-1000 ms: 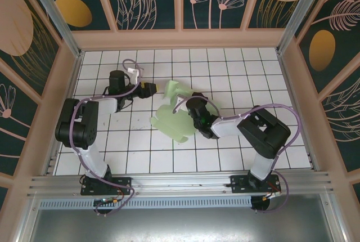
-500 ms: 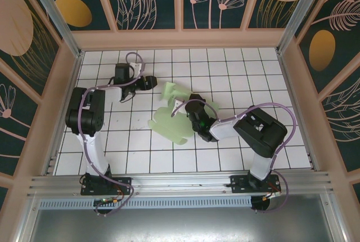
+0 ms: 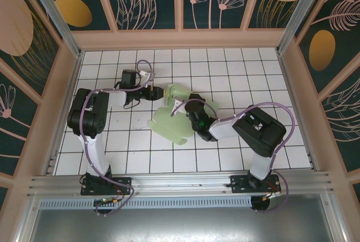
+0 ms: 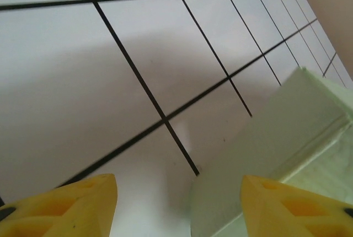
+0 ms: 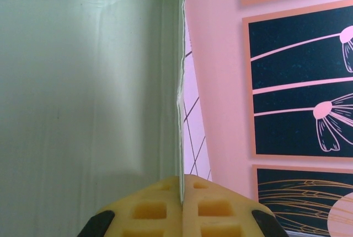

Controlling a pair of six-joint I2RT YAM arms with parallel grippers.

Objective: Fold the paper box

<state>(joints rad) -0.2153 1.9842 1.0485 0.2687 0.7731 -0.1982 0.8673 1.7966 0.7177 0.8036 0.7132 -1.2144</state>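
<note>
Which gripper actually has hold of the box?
The right gripper, shut on an edge of the paper box; the left gripper stands open.

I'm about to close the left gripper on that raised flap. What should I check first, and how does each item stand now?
1. Right gripper shut on the paper box edge: ok.
2. Left gripper open: ok.
3. Flap well inside the left gripper's gap: not ok, only its corner reaches in, close to one finger.
4. Left gripper apart from the right arm in the top view: ok.
5. Box's near panel lying flat on the tiled table: cannot tell.
</note>
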